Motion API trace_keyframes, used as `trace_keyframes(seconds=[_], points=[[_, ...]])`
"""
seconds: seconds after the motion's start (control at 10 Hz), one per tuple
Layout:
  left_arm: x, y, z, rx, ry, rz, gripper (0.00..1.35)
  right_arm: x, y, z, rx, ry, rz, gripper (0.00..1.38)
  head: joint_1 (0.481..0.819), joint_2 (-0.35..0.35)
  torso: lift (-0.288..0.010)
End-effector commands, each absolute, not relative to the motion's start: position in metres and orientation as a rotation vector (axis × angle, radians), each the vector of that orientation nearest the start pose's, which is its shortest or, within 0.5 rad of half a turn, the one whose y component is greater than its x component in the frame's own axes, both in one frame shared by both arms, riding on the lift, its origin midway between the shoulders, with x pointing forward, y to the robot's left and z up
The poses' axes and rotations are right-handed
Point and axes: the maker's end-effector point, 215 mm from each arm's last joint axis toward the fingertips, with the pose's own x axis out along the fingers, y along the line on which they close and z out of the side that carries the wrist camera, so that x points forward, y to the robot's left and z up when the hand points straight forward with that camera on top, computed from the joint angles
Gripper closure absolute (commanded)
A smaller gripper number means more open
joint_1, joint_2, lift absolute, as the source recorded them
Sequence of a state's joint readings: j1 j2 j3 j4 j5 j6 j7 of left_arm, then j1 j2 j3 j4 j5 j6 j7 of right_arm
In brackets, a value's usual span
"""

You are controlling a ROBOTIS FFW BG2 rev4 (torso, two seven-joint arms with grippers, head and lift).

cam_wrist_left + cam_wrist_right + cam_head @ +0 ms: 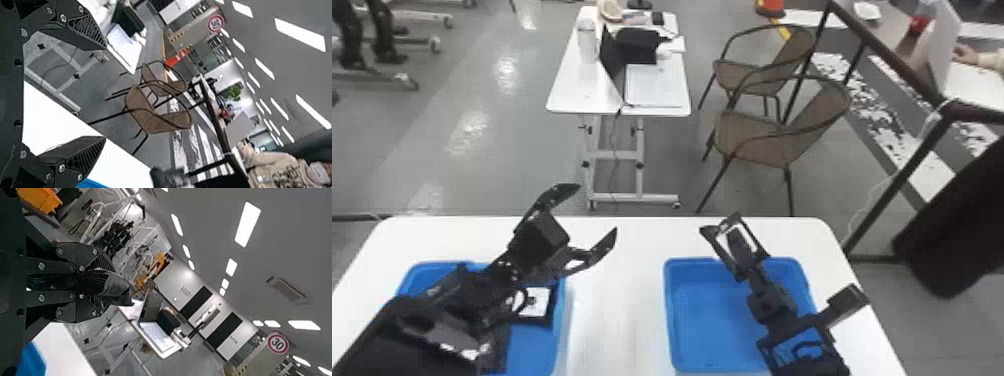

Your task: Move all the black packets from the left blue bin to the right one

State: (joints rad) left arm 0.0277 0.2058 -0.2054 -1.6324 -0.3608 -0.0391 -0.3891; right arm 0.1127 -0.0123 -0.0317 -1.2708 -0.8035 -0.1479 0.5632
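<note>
My left gripper (594,210) is over the back right of the left blue bin (536,351), fingers spread with nothing between them; the left wrist view shows the same open gripper (105,93). Inside that bin, a black packet with a white label (536,302) lies against the right side, partly covered by the left arm. My right gripper (721,226) is above the back edge of the right blue bin (712,320). In the right wrist view, the right gripper (106,283) is closed on a dark, glossy black packet (116,287) that sticks out past its fingertips.
Both bins stand on a white table (617,300), with a strip of tabletop between them. The right forearm covers part of the right bin. Beyond the table are a small white desk (572,95) and brown chairs (757,137); a dark frame stands at the right.
</note>
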Motion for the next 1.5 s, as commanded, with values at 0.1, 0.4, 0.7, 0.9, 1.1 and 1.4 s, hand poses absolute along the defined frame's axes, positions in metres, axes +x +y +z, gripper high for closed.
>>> trace_keyframes(seconds=[0.1,0.4,0.7,0.9,1.1,1.4], points=[[0.531,0.161,-0.343,0.448,0.025,-0.46,0.16,0.493,-0.243,-0.52,0.766,0.127,0.15,1.05,0.695,-0.093,0.0],[0.508,0.202,-0.347,0.318,0.077,-0.381,0.06,0.48,-0.278,-0.538,0.742,0.156,0.064,0.04,0.695,-0.1,0.0],[0.501,0.256,-0.37,0.339,0.182,-0.286,0.19,0.475,-0.29,-0.476,0.689,0.043,0.084,0.17,0.695,-0.081,0.0],[0.491,0.288,-0.421,0.305,0.347,-0.233,0.19,0.48,-0.277,-0.429,0.676,-0.024,0.147,0.17,0.695,-0.037,0.0],[0.479,0.294,-0.48,0.164,0.522,-0.242,0.19,0.486,-0.267,-0.408,0.683,-0.048,0.191,0.17,0.695,0.005,0.0],[0.482,0.296,-0.529,0.14,0.645,-0.264,0.19,0.484,-0.253,-0.418,0.718,-0.021,0.211,0.17,0.695,0.036,0.0]])
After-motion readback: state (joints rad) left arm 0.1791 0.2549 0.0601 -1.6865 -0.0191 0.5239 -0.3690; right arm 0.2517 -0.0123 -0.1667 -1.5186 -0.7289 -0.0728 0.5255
